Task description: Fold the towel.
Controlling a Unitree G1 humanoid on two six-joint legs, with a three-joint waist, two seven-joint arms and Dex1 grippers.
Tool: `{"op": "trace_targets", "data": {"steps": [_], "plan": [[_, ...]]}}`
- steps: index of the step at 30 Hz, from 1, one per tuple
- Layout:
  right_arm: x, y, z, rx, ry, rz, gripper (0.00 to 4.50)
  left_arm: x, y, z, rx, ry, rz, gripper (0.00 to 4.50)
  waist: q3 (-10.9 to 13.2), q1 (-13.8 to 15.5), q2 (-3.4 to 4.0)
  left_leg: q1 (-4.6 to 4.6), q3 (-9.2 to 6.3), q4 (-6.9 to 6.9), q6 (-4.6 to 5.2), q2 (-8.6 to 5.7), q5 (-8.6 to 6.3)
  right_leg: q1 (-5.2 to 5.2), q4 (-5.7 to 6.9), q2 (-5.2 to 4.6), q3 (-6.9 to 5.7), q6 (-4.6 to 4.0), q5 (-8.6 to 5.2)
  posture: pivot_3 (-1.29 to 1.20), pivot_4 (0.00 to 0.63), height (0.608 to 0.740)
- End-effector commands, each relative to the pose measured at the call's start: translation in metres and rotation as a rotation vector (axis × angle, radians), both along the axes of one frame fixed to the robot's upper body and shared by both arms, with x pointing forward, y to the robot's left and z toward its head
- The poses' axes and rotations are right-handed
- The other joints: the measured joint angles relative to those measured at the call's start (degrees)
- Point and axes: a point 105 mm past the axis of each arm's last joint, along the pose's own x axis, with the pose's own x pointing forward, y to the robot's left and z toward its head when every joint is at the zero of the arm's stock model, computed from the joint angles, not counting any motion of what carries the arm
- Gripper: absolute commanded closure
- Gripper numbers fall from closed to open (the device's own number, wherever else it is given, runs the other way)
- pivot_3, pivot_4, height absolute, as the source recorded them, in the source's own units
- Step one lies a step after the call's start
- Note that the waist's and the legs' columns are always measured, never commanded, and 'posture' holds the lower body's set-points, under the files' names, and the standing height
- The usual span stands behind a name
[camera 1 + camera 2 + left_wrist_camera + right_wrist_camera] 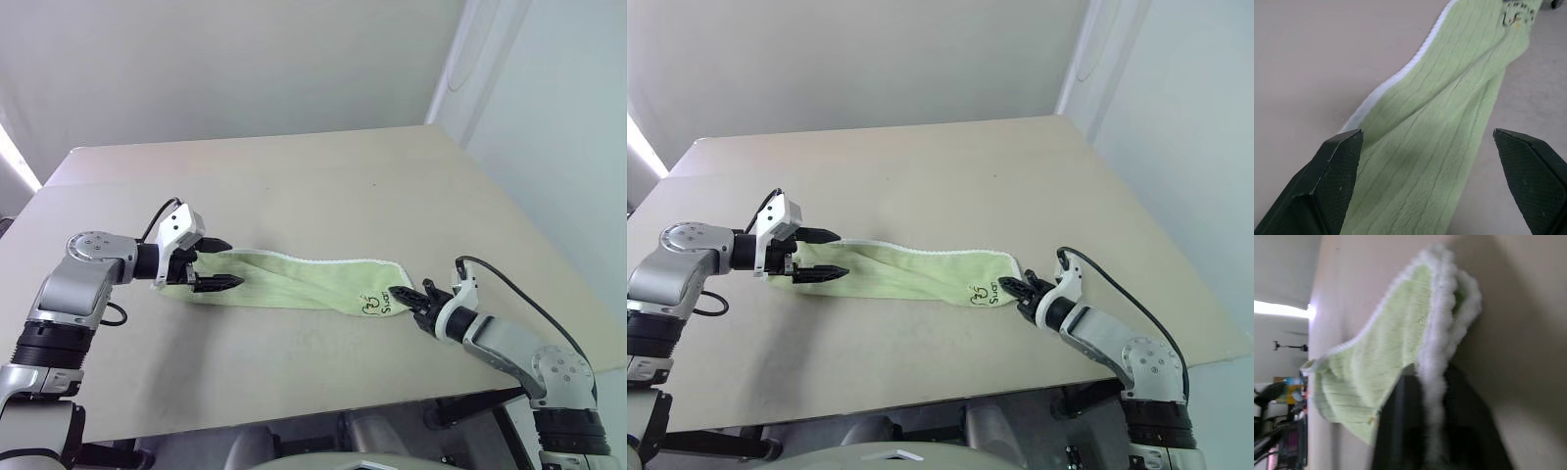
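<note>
The towel (294,279) lies as a long, narrow yellow-green strip across the beige table (343,176), with a white edging along its far side and a dark logo (375,305) near its right end. My left gripper (235,262) is open at the strip's left end, one finger (1334,181) on each side of the cloth, which runs away between them. At the right end, my right gripper (400,296) is shut on the towel's white-edged corner (1437,357), which bunches up at its fingers.
The table's front edge (294,416) runs close below both arms, and its right edge (549,264) passes just behind my right arm. A white wall stands beyond the far edge. Bare tabletop stretches behind the towel.
</note>
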Motion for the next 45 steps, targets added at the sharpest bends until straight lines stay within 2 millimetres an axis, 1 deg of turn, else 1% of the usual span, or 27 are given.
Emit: {"op": "trace_targets", "data": {"steps": [1, 4, 7, 9, 11, 14, 16, 19, 21, 23, 26, 28, 30, 32, 35, 39, 42, 45], "plan": [[0.012, -0.030, 0.033, 0.003, -0.107, -0.079, 4.46, 0.010, 0.004, 0.011, 0.012, -0.062, 0.013, 0.00, 0.0, 0.2, 0.02, 0.01, -0.02, 0.02, 0.00, -0.02, 0.00, 0.00, 0.00, 0.00, 0.01, 0.00, 0.00, 0.00, 0.000, 0.712], [0.018, -0.054, 0.052, -0.017, -0.151, -0.126, 4.46, 0.011, 0.009, 0.008, 0.025, -0.055, 0.021, 0.00, 0.0, 0.1, 0.03, 0.00, -0.04, 0.05, 0.00, -0.03, 0.00, 0.00, 0.00, 0.00, 0.00, 0.00, 0.00, 0.00, 0.000, 0.712], [0.023, -0.074, 0.060, -0.053, -0.150, -0.156, 4.46, 0.009, 0.013, 0.004, 0.046, -0.043, 0.017, 0.00, 0.0, 0.0, 0.03, -0.01, -0.04, 0.03, 0.01, -0.02, 0.00, 0.00, 0.00, 0.02, 0.00, 0.00, 0.00, 0.00, 0.000, 0.712], [0.023, -0.078, 0.058, -0.070, -0.132, -0.144, 4.46, 0.008, 0.014, 0.002, 0.053, -0.040, 0.013, 0.00, 0.0, 0.0, 0.03, -0.03, -0.03, -0.02, 0.02, -0.01, -0.01, 0.00, 0.00, 0.05, 0.01, -0.01, -0.01, 0.00, 0.000, 0.712], [0.019, -0.075, 0.050, -0.092, -0.086, -0.101, 4.46, 0.008, 0.014, 0.002, 0.046, -0.038, 0.015, 0.00, 0.0, 0.0, 0.03, -0.04, -0.03, -0.05, 0.02, 0.00, -0.01, 0.00, 0.01, 0.06, 0.01, -0.01, -0.01, 0.00, 0.000, 0.712], [0.016, -0.073, 0.045, -0.110, -0.074, -0.085, 4.46, 0.007, 0.017, 0.001, 0.055, -0.041, 0.019, 0.00, 0.0, 0.0, 0.04, -0.07, -0.01, -0.05, 0.02, 0.00, -0.01, 0.00, 0.02, 0.06, 0.05, -0.01, -0.01, 0.00, 0.000, 0.712], [0.014, -0.079, 0.040, -0.137, -0.046, -0.107, 4.46, 0.008, 0.019, 0.001, 0.052, -0.043, 0.032, 0.00, 0.0, 0.0, 0.04, -0.06, -0.01, -0.04, 0.02, -0.01, -0.01, 0.01, 0.02, 0.04, 0.06, -0.01, -0.01, 0.00, 0.000, 0.712], [0.013, -0.096, 0.030, -0.209, 0.040, -0.151, 4.46, 0.009, 0.022, 0.002, 0.054, -0.047, 0.047, 0.00, 0.0, 0.0, 0.04, -0.05, -0.01, -0.03, 0.02, -0.01, -0.01, 0.02, 0.01, 0.04, 0.06, 0.00, -0.01, 0.00, 0.000, 0.712], [0.017, -0.102, 0.037, -0.247, 0.027, -0.165, 4.46, 0.011, 0.024, 0.003, 0.055, -0.054, 0.059, 0.00, 0.0, 0.0, 0.05, -0.05, 0.00, -0.03, 0.02, -0.01, -0.01, 0.02, 0.01, 0.04, 0.06, 0.00, -0.01, 0.00, 0.000, 0.712], [0.022, -0.095, 0.054, -0.256, -0.026, -0.113, 4.46, 0.013, 0.024, 0.005, 0.045, -0.057, 0.066, 0.00, 0.0, 0.0, 0.08, -0.04, 0.00, -0.03, 0.02, -0.01, -0.01, 0.01, 0.01, 0.04, 0.06, 0.00, -0.01, 0.00, 0.000, 0.712], [0.030, -0.072, 0.088, -0.312, -0.138, 0.004, 4.46, 0.016, 0.024, 0.008, 0.033, -0.065, 0.073, 0.00, 0.1, -0.2, 0.15, -0.06, 0.07, -0.03, 0.02, -0.01, -0.01, 0.01, 0.05, 0.05, 0.12, 0.00, -0.01, 0.00, 0.000, 0.712], [0.034, -0.050, 0.112, -0.341, -0.228, 0.091, 4.46, 0.019, 0.025, 0.010, 0.032, -0.071, 0.083, 0.00, 0.1, -0.1, 0.16, -0.05, 0.05, -0.04, 0.02, 0.00, -0.01, 0.01, 0.07, 0.08, 0.12, 0.00, -0.01, 0.00, 0.000, 0.712], [0.034, -0.026, 0.126, -0.361, -0.288, 0.188, 4.46, 0.019, 0.026, 0.011, 0.030, -0.071, 0.086, 0.00, 0.1, -0.1, 0.16, -0.03, 0.02, -0.06, 0.02, 0.02, -0.01, 0.01, 0.08, 0.12, 0.10, -0.01, -0.01, 0.00, 0.000, 0.712], [0.030, -0.004, 0.127, -0.416, -0.310, 0.298, 4.46, 0.019, 0.026, 0.010, 0.036, -0.070, 0.086, 0.00, 0.1, 0.0, 0.15, -0.01, -0.04, -0.07, 0.02, 0.03, -0.01, 0.00, 0.05, 0.12, 0.05, -0.02, -0.01, 0.00, 0.000, 0.712], [0.023, 0.022, 0.119, -0.464, -0.323, 0.437, 4.46, 0.020, 0.027, 0.010, 0.042, -0.074, 0.093, 0.00, 0.1, 0.2, 0.14, -0.06, -0.05, -0.07, 0.03, 0.02, -0.01, -0.09, -0.07, 0.05, 0.02, 0.00, -0.01, 0.00, 0.000, 0.712], [0.022, 0.041, 0.108, -0.480, -0.332, 0.524, 4.46, 0.020, 0.027, 0.010, 0.035, -0.079, 0.098, 0.00, 0.1, 0.2, 0.14, -0.20, -0.03, -0.06, 0.08, 0.00, -0.04, -0.11, -0.27, -0.04, 0.01, 0.06, -0.01, 0.00, 0.000, 0.712], [0.030, 0.055, 0.096, -0.487, -0.328, 0.545, 4.46, 0.020, 0.027, 0.008, 0.047, -0.076, 0.095, 0.00, 0.1, 0.1, 0.13, -0.22, -0.03, -0.06, 0.13, 0.01, -0.07, -0.11, -0.32, -0.03, 0.00, 0.09, 0.01, 0.00, 0.000, 0.712], [0.033, 0.063, 0.090, -0.492, -0.333, 0.565, 4.46, 0.018, 0.026, 0.007, 0.049, -0.074, 0.090, 0.00, 0.1, 0.0, 0.14, -0.20, -0.05, -0.07, 0.14, 0.02, -0.08, -0.13, -0.28, 0.01, -0.02, 0.09, 0.01, 0.00, 0.000, 0.712]]}}
